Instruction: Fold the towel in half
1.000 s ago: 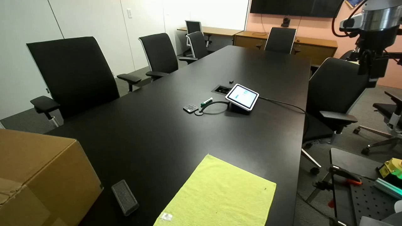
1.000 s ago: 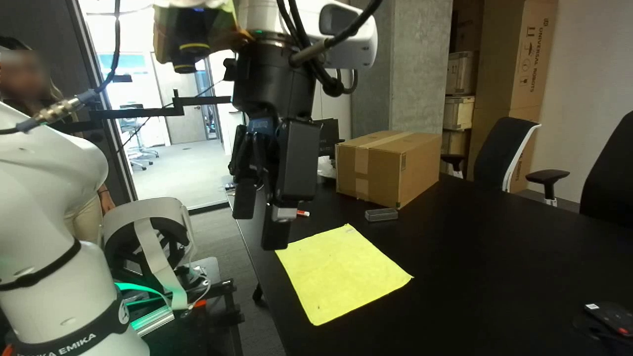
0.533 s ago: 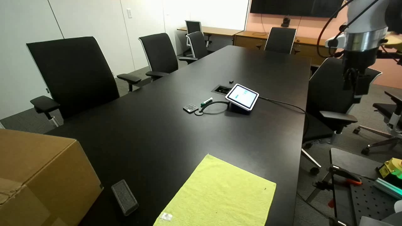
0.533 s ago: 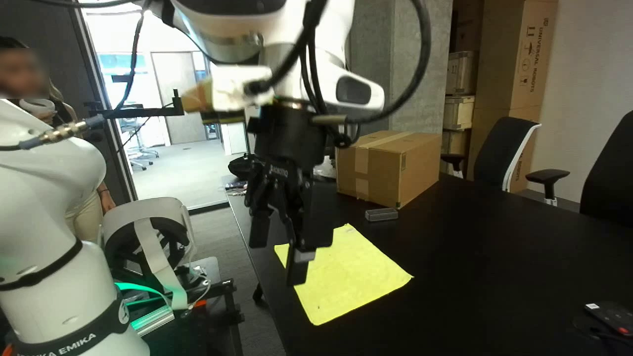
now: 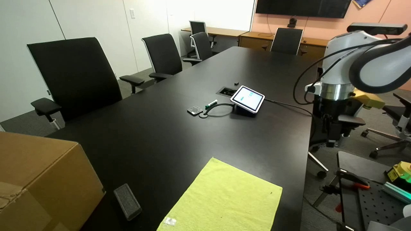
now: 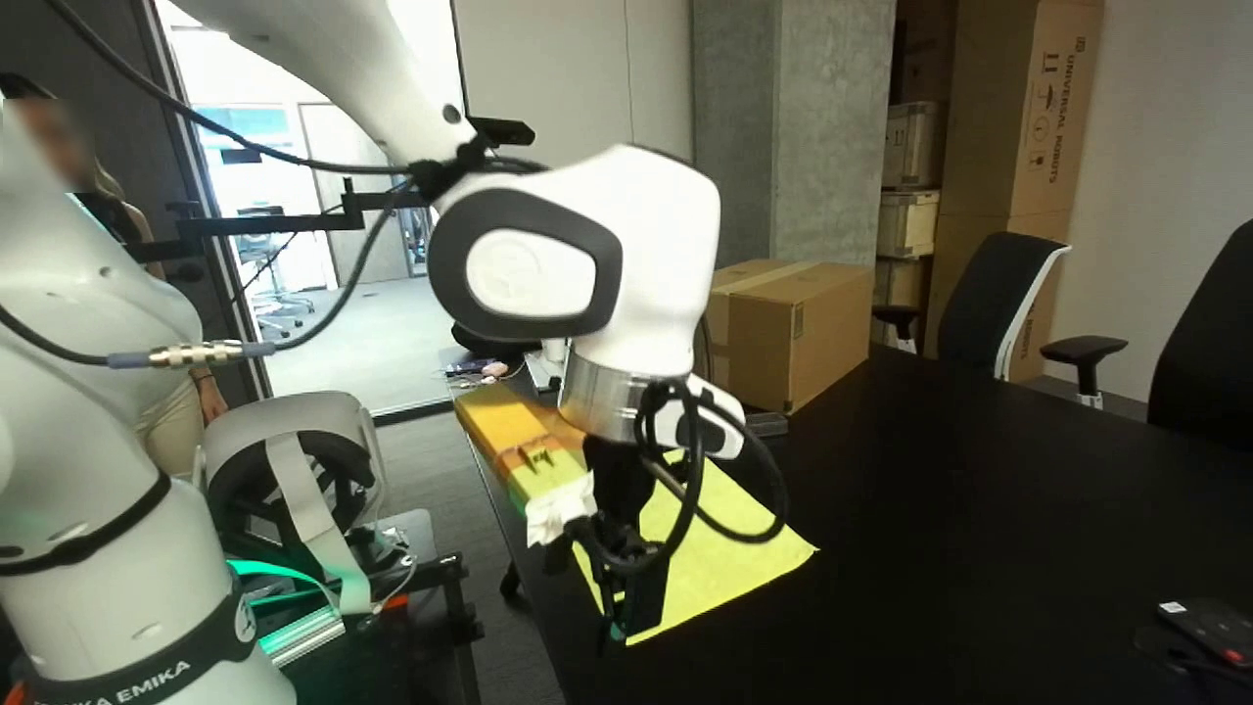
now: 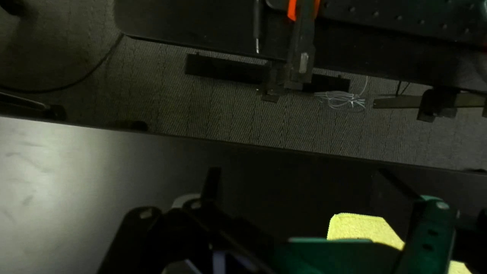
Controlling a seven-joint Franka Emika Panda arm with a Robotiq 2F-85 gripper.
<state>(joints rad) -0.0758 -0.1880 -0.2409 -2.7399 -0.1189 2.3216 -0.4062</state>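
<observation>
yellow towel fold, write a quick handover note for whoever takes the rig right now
Pincer: open, holding nothing, apart from the yellow towel.
Towel: unfolded, lying flat on the black table; one end runs out of frame in an exterior view.
Done: no grasp and no fold made yet.
Left: all of it; likely pinch one edge, carry it over to the opposite edge, lay it down, let go.

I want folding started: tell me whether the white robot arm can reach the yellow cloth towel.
Likely yes: the black two-fingered tool hangs open, and I see nothing between it and the flat yellow towel; the tool would probably need to shift sideways and lower.
</observation>
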